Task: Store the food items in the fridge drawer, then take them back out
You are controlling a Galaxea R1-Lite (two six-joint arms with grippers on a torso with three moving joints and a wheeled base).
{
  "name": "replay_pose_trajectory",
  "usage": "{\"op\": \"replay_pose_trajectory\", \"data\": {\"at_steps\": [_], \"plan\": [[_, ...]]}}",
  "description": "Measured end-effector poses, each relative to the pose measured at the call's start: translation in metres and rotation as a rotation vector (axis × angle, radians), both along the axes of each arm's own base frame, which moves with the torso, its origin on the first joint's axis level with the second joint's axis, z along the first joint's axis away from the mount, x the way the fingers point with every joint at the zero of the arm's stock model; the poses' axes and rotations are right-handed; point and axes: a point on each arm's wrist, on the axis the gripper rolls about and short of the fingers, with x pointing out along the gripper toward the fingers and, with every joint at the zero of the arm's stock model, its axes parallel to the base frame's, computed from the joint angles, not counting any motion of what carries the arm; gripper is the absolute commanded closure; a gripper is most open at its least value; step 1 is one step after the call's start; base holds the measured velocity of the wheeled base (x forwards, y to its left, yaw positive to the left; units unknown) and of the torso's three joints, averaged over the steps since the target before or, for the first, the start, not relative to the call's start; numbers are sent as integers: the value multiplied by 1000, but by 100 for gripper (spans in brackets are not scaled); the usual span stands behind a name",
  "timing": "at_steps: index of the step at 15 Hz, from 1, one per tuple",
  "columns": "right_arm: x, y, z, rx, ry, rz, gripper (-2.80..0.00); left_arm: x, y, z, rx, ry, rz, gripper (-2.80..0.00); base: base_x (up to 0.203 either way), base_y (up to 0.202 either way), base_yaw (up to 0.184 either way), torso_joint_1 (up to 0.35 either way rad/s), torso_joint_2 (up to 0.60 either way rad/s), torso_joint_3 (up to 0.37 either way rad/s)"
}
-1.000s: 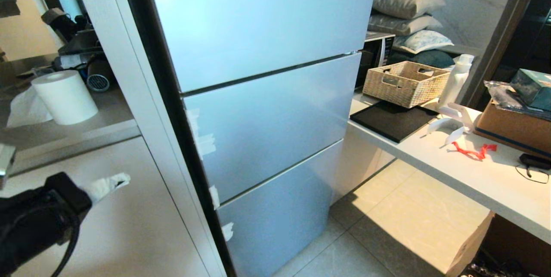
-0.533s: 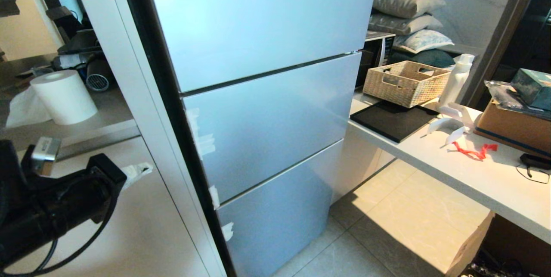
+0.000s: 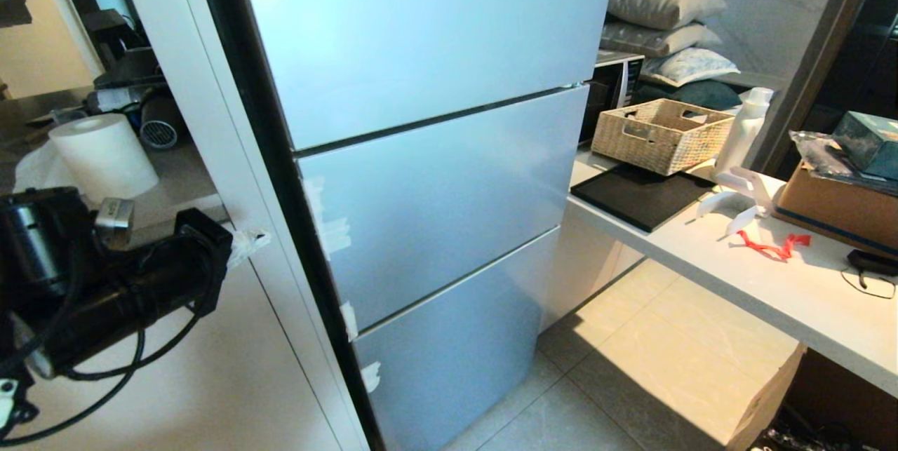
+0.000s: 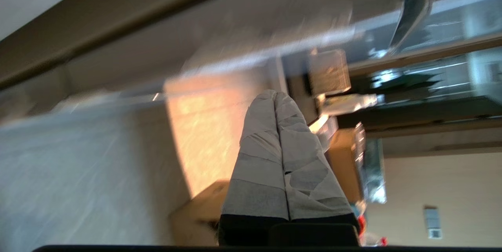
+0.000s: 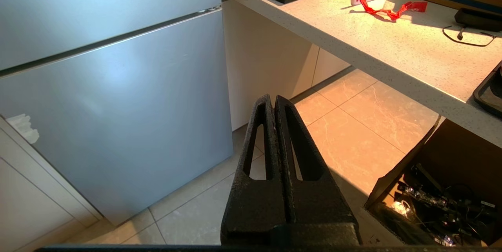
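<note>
The fridge (image 3: pixel 435 191) stands shut, with three silver-blue fronts stacked one above the other. The fridge drawer is hidden behind them and no food items are in view. My left gripper (image 3: pixel 259 236), with white-taped fingers (image 4: pixel 259 154), is shut and holds nothing. It hangs at the height of the middle front, in front of the white panel (image 3: pixel 238 156) just left of the fridge's dark edge. My right gripper (image 5: pixel 273 99) is shut and empty, held above counter height, back from the fridge.
A counter (image 3: pixel 772 276) to the right carries a wicker basket (image 3: pixel 659 134), a black tray (image 3: pixel 635 195), a white bottle (image 3: pixel 744 130), a red ribbon scrap (image 3: pixel 772 246) and a cardboard box (image 3: pixel 835 205). An open box (image 5: pixel 443 189) sits under it. A paper roll (image 3: pixel 105 156) stands at the left.
My left arm has reached forward, bringing the shut gripper closer to the panel beside the fridge's edge. Nothing else has moved.
</note>
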Motion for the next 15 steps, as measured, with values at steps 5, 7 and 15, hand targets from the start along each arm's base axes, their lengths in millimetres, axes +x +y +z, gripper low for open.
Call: {"op": "replay_pose_trajectory", "data": {"at_steps": [5, 7, 15], "plan": [[0, 0, 0, -1, 0, 0, 0, 39, -3, -3, -36, -104, 9, 0, 0, 0, 0, 0, 0, 0], [0, 0, 0, 0, 0, 0, 0, 52, -4, -5, -37, -146, 40, 0, 0, 0, 0, 0, 0, 0], [0, 0, 0, -1, 0, 0, 0, 92, -5, -8, -36, -199, 122, 0, 0, 0, 0, 0, 0, 0]]}}
